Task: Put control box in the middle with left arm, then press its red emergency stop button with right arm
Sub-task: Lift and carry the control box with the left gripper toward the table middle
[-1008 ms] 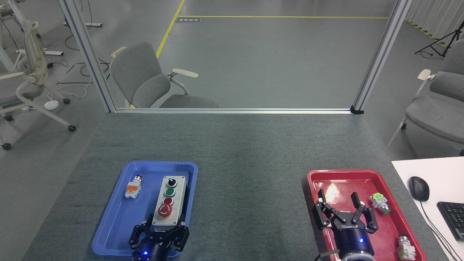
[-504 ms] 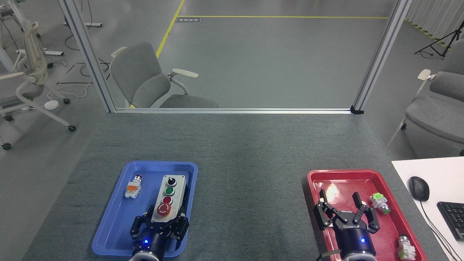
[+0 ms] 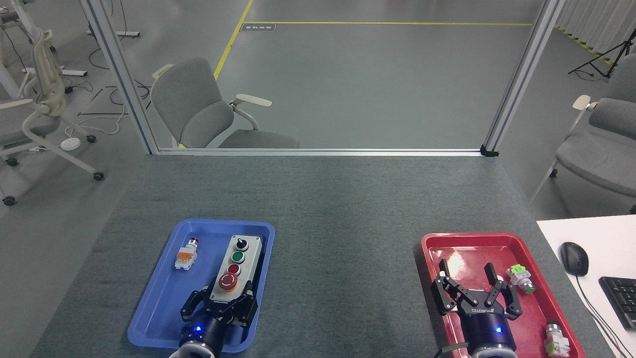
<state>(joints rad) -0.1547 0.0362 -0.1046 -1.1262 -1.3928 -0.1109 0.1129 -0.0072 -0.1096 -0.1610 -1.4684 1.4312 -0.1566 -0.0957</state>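
Note:
The control box (image 3: pixel 237 263), light grey with a black knob, a green button and a small red button, lies lengthwise in the blue tray (image 3: pixel 159 298) at the front left. Its red emergency stop button (image 3: pixel 228 281) sits at the near end. My left gripper (image 3: pixel 226 294) reaches in from below, its black fingers (image 3: pixel 202 294) pressed against both sides of the box's near end. My right gripper (image 3: pixel 466 274) hovers open over the red tray (image 3: pixel 462 246) at the front right, holding nothing.
A small white-and-orange push-button part (image 3: pixel 185 256) lies in the blue tray left of the box. Two loose button parts (image 3: pixel 520 278) (image 3: pixel 556 340) lie in the red tray. A white desk with mouse (image 3: pixel 574 258) and keyboard (image 3: pixel 621 298) borders the right.
My left gripper moved forward and its fingers came around the box's near end. The box and blue tray shifted slightly forward and right. The right gripper barely moved.

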